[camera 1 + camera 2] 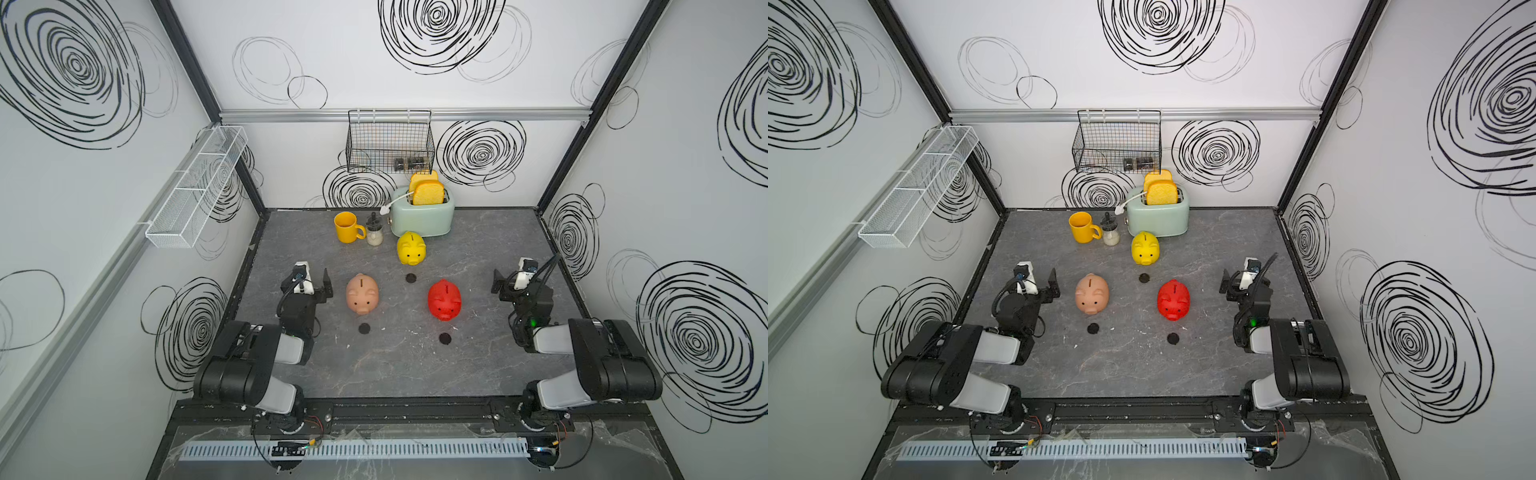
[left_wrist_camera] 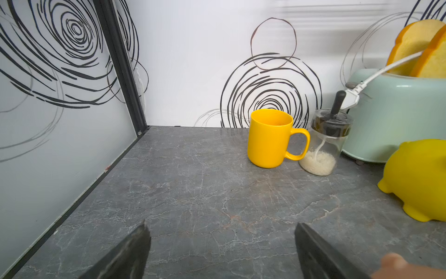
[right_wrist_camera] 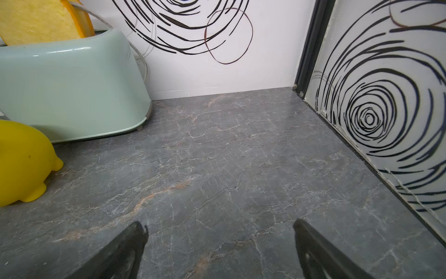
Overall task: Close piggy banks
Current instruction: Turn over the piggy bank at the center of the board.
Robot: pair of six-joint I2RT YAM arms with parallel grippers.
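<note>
Three piggy banks stand upright on the grey table in both top views: a pale pink one (image 1: 362,293) (image 1: 1092,293), a yellow one (image 1: 411,248) (image 1: 1145,248) and a red one (image 1: 444,299) (image 1: 1174,299). A small black round plug lies in front of each: (image 1: 364,328), (image 1: 411,278), (image 1: 445,338). My left gripper (image 1: 309,286) (image 2: 220,227) hangs open and empty just left of the pink pig. My right gripper (image 1: 515,286) (image 3: 219,225) is open and empty, to the right of the red pig. The yellow pig (image 2: 417,178) (image 3: 21,164) shows at the edge of both wrist views.
A yellow mug (image 1: 347,227), a glass sugar jar (image 1: 374,232) and a mint toaster (image 1: 422,214) with two bread slices stand along the back wall. A black wire basket (image 1: 390,141) hangs above them and a white mesh basket (image 1: 199,183) is on the left wall.
</note>
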